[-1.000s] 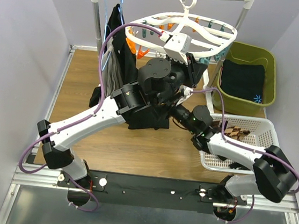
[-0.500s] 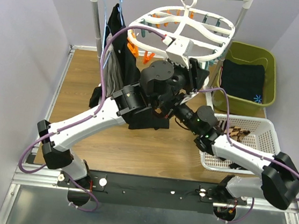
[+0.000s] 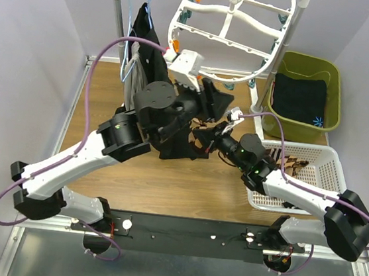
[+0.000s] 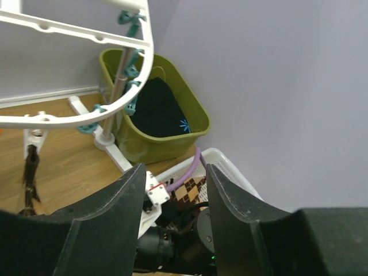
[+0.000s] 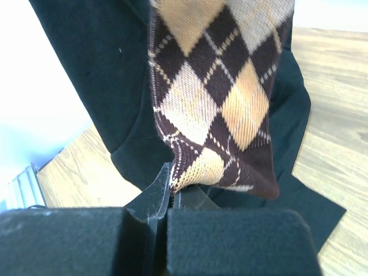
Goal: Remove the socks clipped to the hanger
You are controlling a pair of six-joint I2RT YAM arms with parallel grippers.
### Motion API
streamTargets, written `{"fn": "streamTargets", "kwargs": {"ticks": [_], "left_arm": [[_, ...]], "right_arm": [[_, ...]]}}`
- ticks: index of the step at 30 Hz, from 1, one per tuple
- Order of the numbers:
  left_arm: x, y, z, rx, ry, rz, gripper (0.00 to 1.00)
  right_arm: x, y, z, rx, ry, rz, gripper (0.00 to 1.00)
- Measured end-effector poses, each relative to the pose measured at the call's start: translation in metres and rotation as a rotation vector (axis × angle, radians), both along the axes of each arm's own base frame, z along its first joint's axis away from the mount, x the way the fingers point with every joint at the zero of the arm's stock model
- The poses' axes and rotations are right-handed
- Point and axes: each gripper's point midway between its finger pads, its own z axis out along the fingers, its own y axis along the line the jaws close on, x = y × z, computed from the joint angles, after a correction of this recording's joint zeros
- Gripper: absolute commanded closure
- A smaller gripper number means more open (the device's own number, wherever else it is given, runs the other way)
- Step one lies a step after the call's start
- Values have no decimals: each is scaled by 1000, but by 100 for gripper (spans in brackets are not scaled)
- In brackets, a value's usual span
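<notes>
Wooden table (image 5: 336,86) behind; right hand (image 5: 172,192) apparently pinches diamond sock (image 5: 213,98).

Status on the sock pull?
Left gripper open, empty, near the hanger. Right gripper shut on the diamond sock, low end; its clip out of view. Black garment hangs right behind it.

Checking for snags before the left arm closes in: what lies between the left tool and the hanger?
Nothing: the stretch is bare. In the left wrist view the open left tool sits below the rim of the hanger, with only air between them.
</notes>
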Motion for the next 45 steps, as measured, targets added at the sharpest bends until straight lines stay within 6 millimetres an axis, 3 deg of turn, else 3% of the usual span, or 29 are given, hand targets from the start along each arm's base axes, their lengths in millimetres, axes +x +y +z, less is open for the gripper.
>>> {"fn": "streamTargets", "kwargs": {"ticks": [4,7,11,15,19,26,30,32,36,45], "left_arm": [[-2,28,-2,6,10,68,51],[3,35,-13,38,25,109,48],[14,31,-41,133,56,159,35],[27,18,-77,284,79,183,34],[34,13,-92,353,88,187,35],[27,28,-69,289,57,184,44],[23,41,-59,255,45,194,44],[24,47,-57,244,42,203,39],[34,55,-58,245,46,227,33],[63,64,-76,281,78,264,33]], "right_arm": [[-1,-1,-5,-17,17,0,99],[-4,-4,-3,-20,20,4,99],[-10,-8,3,-12,13,10,99],[-17,-13,9,-2,2,19,99],[-26,-17,9,-9,5,37,99],[-33,-24,5,-34,4,45,99],[-35,-26,5,-42,3,46,99],[-37,-28,7,-39,-2,48,99],[-40,-30,12,-33,-11,55,99],[-49,-37,19,-34,-33,63,99]]}}
